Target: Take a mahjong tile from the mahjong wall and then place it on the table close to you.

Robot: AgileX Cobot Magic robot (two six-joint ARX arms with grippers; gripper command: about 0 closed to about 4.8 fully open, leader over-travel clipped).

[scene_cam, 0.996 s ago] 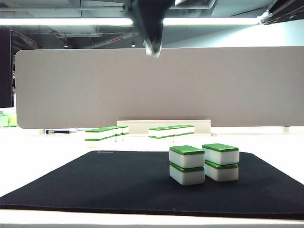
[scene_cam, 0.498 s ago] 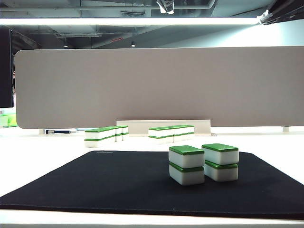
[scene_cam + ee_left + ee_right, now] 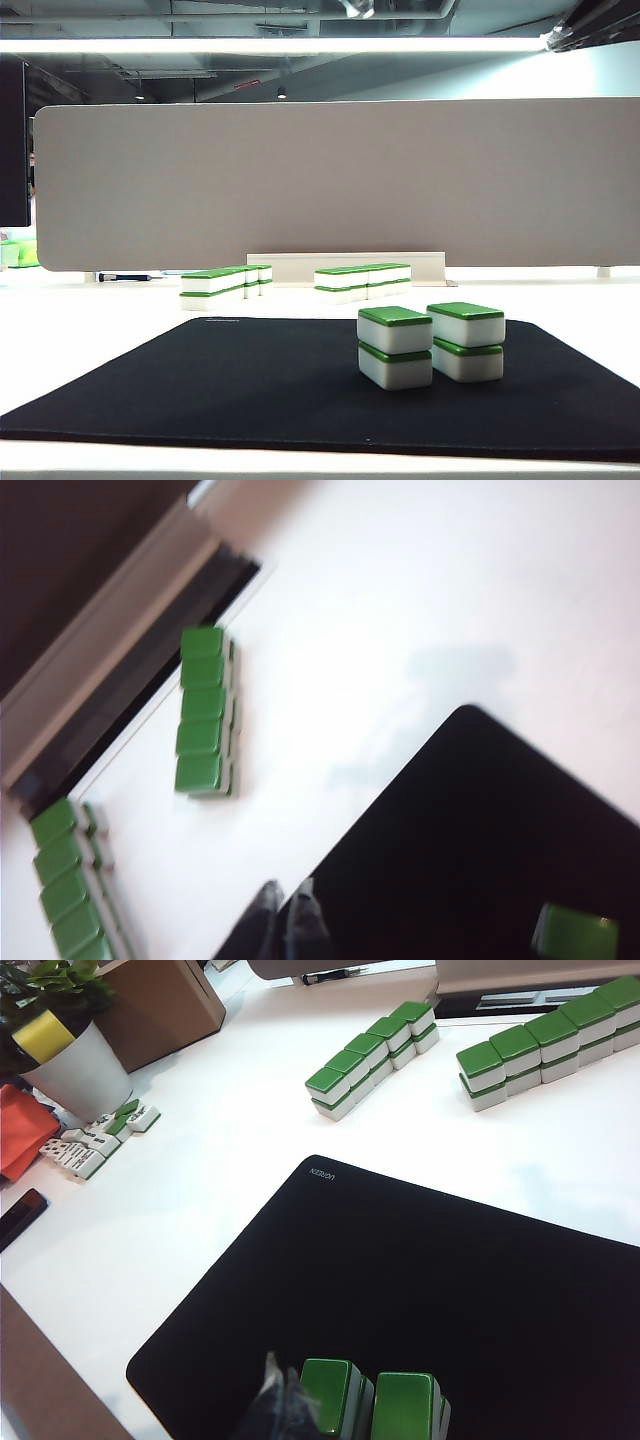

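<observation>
Left gripper (image 3: 285, 910) lifts clear overhead, jaws shut, empty, well clear of the green-backed white mahjong wall (image 3: 205, 712) at the white table's (image 3: 90, 320) far edge; right gripper (image 3: 283, 1400) parked, jaws shut, empty.

mahjong wall (image 3: 362, 279): glossy plastic, green-backed; mat (image 3: 250, 385): matt black cloth; table (image 3: 90, 325): smooth white

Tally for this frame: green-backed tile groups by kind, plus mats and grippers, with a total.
mahjong wall segments, far back on the table: 2
two-tile stacks on the mat: 2
black mat: 1
Grippers: 2, with the left gripper shut over the mat's edge and the right gripper beside the stacks
Total: 7
</observation>
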